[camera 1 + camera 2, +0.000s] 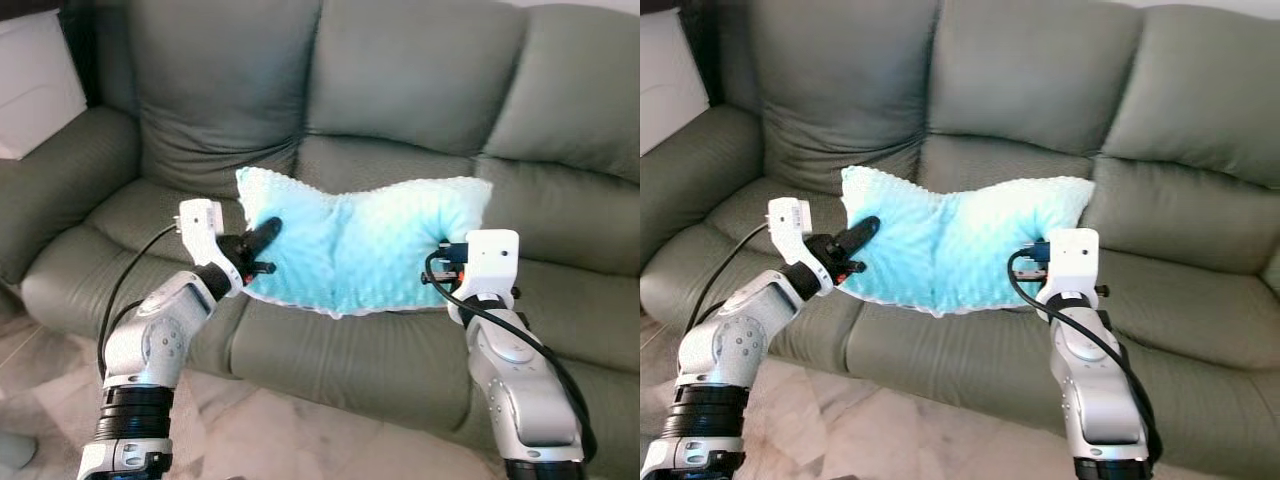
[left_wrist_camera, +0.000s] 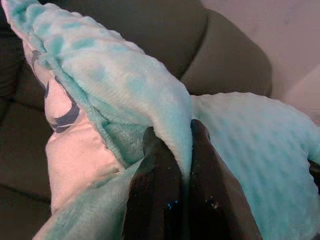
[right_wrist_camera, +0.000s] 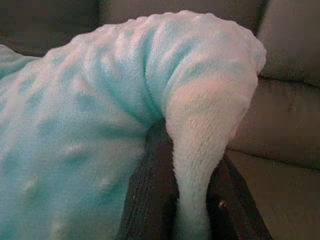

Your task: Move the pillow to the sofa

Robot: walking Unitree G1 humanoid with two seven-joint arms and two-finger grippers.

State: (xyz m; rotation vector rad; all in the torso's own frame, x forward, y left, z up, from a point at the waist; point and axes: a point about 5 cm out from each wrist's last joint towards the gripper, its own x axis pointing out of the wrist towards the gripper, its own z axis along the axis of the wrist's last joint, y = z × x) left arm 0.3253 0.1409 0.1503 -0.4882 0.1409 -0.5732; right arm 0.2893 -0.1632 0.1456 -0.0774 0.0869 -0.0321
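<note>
The pillow (image 1: 365, 245) is pale turquoise plush with a raised dotted texture, sagging in a crease down its middle; its underside shows pinkish-white fabric with a dark printed line. It hangs just above the seat cushions of the grey-green sofa (image 1: 420, 90), stretched between both arms. The left hand (image 1: 262, 240) is clamped on its left edge, the right hand (image 3: 190, 200) on its right corner.

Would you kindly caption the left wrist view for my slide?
Left gripper pinching a fold of the turquoise pillow above the grey sofa.
</note>
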